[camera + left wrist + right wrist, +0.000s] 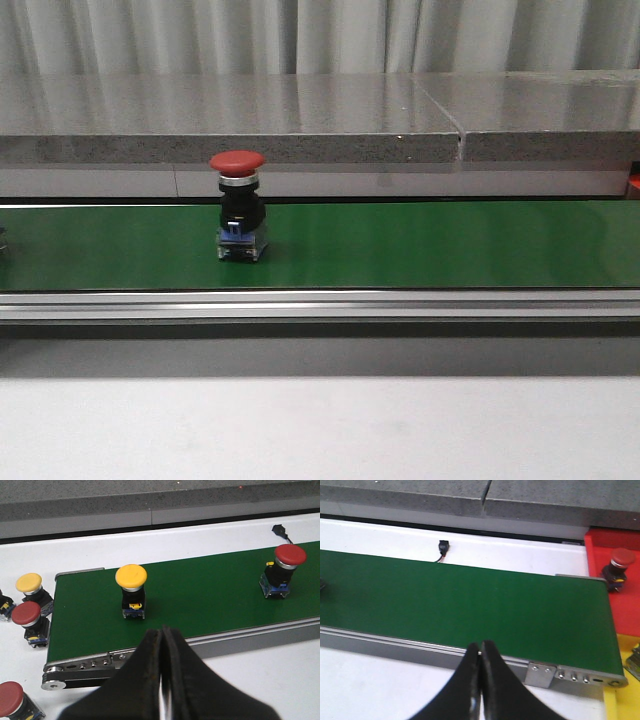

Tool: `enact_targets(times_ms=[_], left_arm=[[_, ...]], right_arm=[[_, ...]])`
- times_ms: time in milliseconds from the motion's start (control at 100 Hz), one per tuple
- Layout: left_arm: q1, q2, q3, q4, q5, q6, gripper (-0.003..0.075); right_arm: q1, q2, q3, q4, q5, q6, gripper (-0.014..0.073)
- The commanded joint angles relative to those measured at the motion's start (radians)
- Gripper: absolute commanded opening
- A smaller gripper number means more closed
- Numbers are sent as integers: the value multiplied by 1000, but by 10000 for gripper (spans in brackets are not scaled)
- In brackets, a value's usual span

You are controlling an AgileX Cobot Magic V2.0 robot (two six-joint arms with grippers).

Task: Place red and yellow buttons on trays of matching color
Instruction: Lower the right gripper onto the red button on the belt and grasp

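Left gripper (pixel 162 680) is seen with fingers pressed together, nothing held; it is poised above the white table (pixel 260 675), just short of the near rail of the green belt (pixel 200 595). Directly beyond the fingertips, a yellow button (pixel 131 591) stands upright on the belt, close to the belt's roller end. Farther along the belt, well off to one side of the gripper, a red button (pixel 281 570) stands upright; the same one is seen from the front (pixel 238 205). Off the belt's end, on the table, a yellow-capped button (pixel 31 589) and a red-capped button (pixel 30 624) sit just beside each other, with another red cap (pixel 11 700) nearer the camera. Right gripper (pixel 481 680) is likewise fully closed and empty, held over the table just before the belt's near rail (pixel 420 647). Ahead of it the belt surface is bare. Beyond the belt's end, a red tray (pixel 615 580) carries one red button (pixel 619 567); a yellow tray (pixel 622 700) edge is visible nearer the gripper. A black connector (pixel 443 547) lies on the table past the belt.
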Motion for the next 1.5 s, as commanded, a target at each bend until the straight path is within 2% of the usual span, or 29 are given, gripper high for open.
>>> enact_targets(times_ms=[0,180,320,370,440,610,700,980,1200,1490], left_arm=[[-8,-2,-24,-23,-61,0,-21],[-8,-2,-24,-23,-65,0,-21],[-8,-2,-24,-23,-65,0,-21],[-8,-2,-24,-23,-65,0,-21],[-8,-2,-24,-23,-65,0,-21],[-8,-2,-24,-23,-65,0,-21],[-8,-2,-24,-23,-65,0,-21],[-8,-2,-24,-23,-65,0,-21],[-8,-2,-24,-23,-65,0,-21],[-8,-2,-24,-23,-65,0,-21]], right_arm=[[53,79,-74,7,-91,-6,-66],[164,224,-179,-6,-88,-6,-66],[206,358,-279,-7,-51,-6,-62],[221,416,-315,-7,-32,-6,-34],[240,488,-370,-6,-2,-6,74],[290,652,-505,-6,83,-6,539],[309,745,-592,-6,154,-6,670],[378,1011,-846,0,367,-51,645],[434,1166,-962,25,388,-130,645],[448,1280,-987,46,341,-152,645]])
